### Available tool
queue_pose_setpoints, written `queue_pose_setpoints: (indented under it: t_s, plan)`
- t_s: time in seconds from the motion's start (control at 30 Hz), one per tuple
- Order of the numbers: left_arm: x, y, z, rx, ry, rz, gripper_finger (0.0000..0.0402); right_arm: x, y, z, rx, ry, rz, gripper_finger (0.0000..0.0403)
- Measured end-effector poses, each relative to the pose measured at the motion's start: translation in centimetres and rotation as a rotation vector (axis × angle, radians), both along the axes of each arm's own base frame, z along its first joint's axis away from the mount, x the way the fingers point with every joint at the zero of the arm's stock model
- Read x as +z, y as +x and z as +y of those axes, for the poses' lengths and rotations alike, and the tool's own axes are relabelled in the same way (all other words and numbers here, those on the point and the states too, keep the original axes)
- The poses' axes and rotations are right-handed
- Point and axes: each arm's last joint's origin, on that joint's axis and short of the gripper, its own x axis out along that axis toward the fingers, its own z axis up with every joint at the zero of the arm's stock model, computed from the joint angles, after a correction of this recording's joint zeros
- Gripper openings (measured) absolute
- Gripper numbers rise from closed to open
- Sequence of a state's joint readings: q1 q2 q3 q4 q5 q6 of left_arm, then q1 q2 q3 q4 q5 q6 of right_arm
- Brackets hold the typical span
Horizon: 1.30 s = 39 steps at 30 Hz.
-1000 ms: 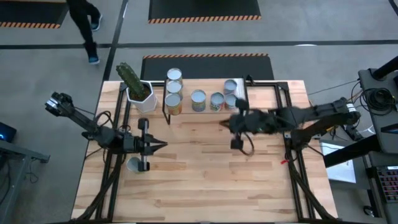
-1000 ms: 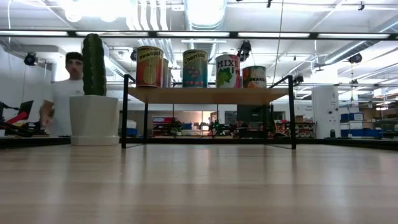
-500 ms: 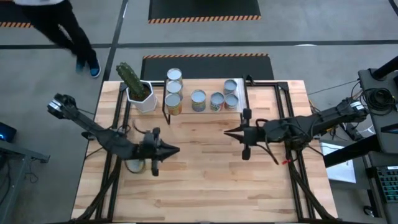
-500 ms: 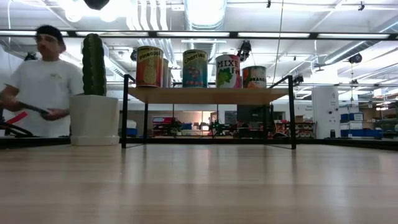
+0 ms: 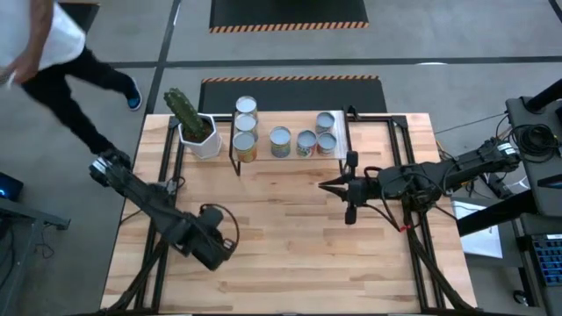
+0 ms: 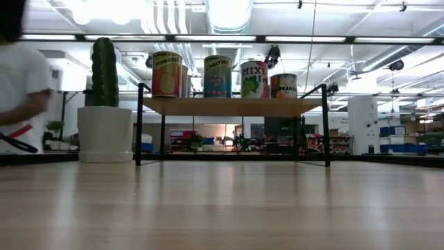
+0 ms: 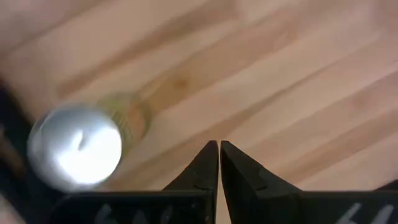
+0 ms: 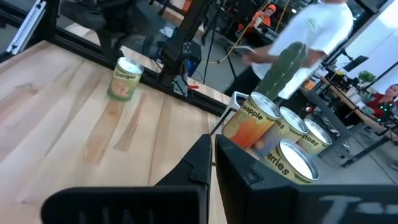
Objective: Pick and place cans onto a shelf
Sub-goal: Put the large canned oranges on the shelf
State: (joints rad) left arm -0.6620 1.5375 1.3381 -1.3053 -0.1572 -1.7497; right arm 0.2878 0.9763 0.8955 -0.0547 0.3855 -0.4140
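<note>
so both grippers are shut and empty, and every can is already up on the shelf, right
Not every can. One can stands on the table by the left gripper, as the left wrist view shows. The rest holds: both that and the right gripper are shut and empty, and the other cans are on the shelf.

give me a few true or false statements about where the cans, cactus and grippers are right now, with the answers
1. The cactus pot stands on the shelf. False: it stands on the table, beside the shelf's end.
2. The left gripper is shut and holds nothing. True.
3. One loose can stands on the table near the left gripper, off the shelf. True.
4. The right gripper is shut on a can. False: it is shut but empty, over bare table in front of the shelf.
5. In the low view, four cans show in a row on the shelf, the leftmost near the cactus. True.
</note>
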Motion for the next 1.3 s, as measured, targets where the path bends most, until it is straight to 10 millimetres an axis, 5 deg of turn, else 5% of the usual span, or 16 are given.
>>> queue_pose_setpoints:
  t_s: [0.23,0.77,0.97,1.3]
  plan:
    - [-0.7,-0.8,-1.2,0.093,-0.065,0.097,0.0049,-0.3,-0.1,0.0,0.001,-0.014,0.030,0.0011]
    - [-4.1,-5.6,1.9,0.310,0.040,0.199,0.0323,-0.4,-0.1,0.0,-0.001,-0.010,0.043,0.0011]
    - [-4.3,-5.8,2.1,0.301,0.050,0.202,0.0359,-0.5,-0.1,0.0,-0.002,-0.007,0.054,0.0011]
    - [-5.9,-6.4,2.7,0.300,0.103,0.232,0.0361,-0.6,-0.2,0.0,-0.007,0.009,0.063,0.0011]
